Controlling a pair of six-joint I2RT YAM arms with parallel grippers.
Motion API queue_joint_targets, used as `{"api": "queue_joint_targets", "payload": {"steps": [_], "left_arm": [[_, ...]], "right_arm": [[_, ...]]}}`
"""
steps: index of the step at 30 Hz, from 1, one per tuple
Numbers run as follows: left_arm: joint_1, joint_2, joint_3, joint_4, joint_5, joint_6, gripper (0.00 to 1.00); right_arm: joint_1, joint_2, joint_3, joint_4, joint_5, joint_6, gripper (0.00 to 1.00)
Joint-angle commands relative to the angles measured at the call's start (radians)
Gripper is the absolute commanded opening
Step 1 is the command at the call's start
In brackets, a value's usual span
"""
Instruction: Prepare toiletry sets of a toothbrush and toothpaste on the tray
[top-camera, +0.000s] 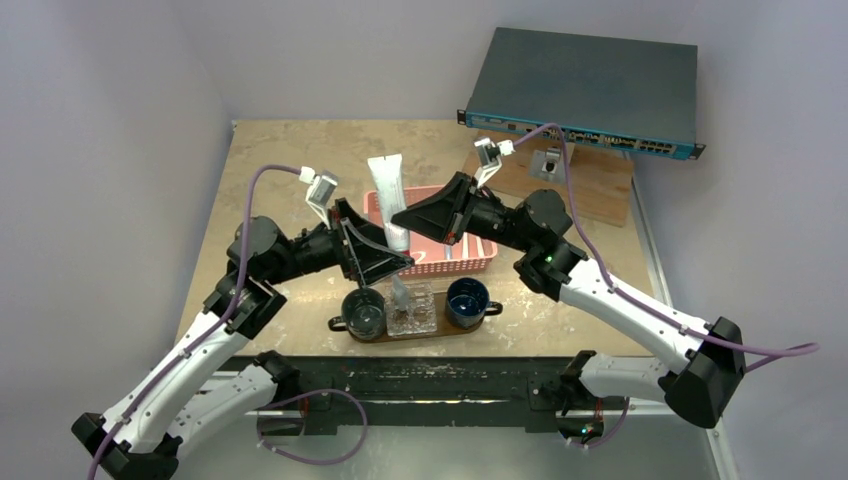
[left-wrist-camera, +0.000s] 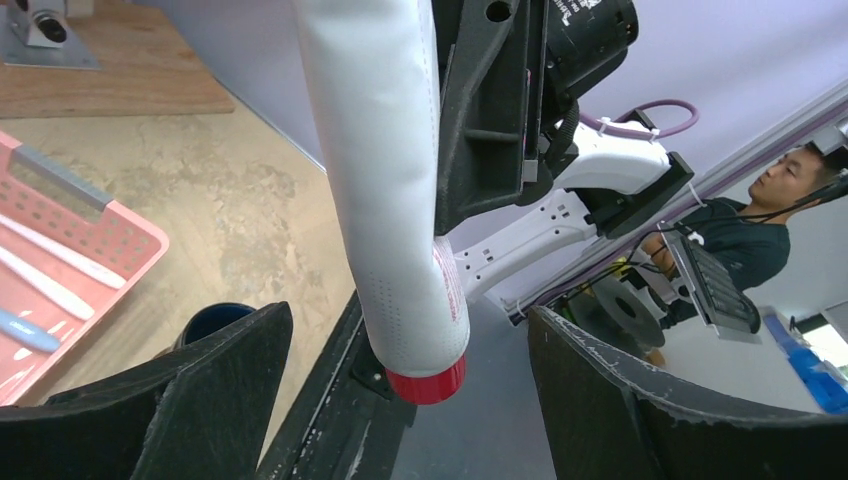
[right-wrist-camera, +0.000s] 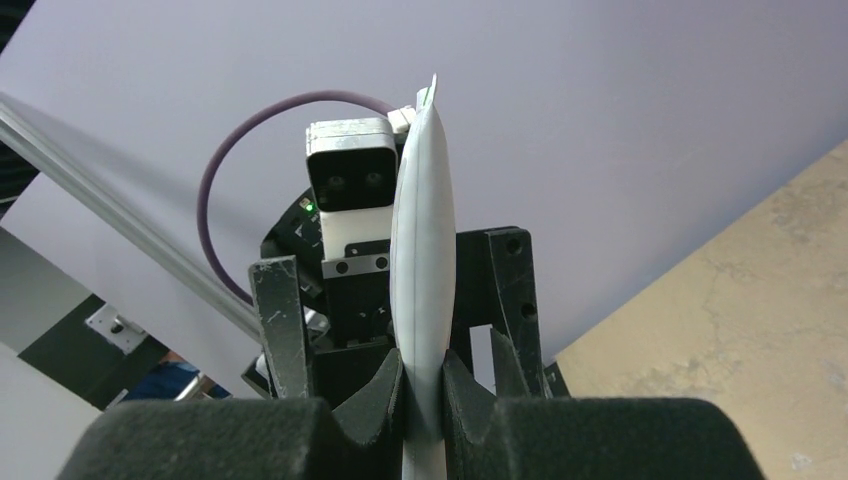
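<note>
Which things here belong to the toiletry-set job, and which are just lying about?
Job: toothpaste, held by the right gripper; left gripper, open near it; toothbrushes in the pink basket; tray.
Lying about: network switch; wooden board under it; two cups on the tray, role unclear.

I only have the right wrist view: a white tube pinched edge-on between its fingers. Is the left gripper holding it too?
Observer: No. The left gripper stands open, straddling the toothpaste tube without touching it.
Operator: What is at the tube's other end?
Observer: A red cap, sitting between the left fingers.
Operator: What lies under the tube?
Observer: In the top view it overlaps the pink basket; the wooden tray lies nearer the arm bases.
</note>
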Motion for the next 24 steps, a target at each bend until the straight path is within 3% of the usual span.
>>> {"api": "queue_joint_targets", "payload": {"steps": [1, 15, 21, 24], "left_arm": [[0.004, 0.002, -0.019, 0.152, 0.042, -0.069, 0.85], [0.003, 0.011, -0.021, 0.187, 0.022, -0.09, 0.51], [0.004, 0.018, -0.02, 0.182, 0.023, -0.09, 0.28], [0.003, 0.019, -0.019, 0.176, 0.023, -0.088, 0.08]], "right_arm": [[0.007, -0.021, -0.002, 0.104, 0.012, 0.028, 0.12], [0.01, -0.015, -0.02, 0.114, 0.029, 0.037, 0.12], [0.013, -0.015, -0.029, 0.11, 0.037, 0.032, 0.14], [0.015, -0.017, -0.029, 0.087, 0.037, 0.016, 0.22]]}}
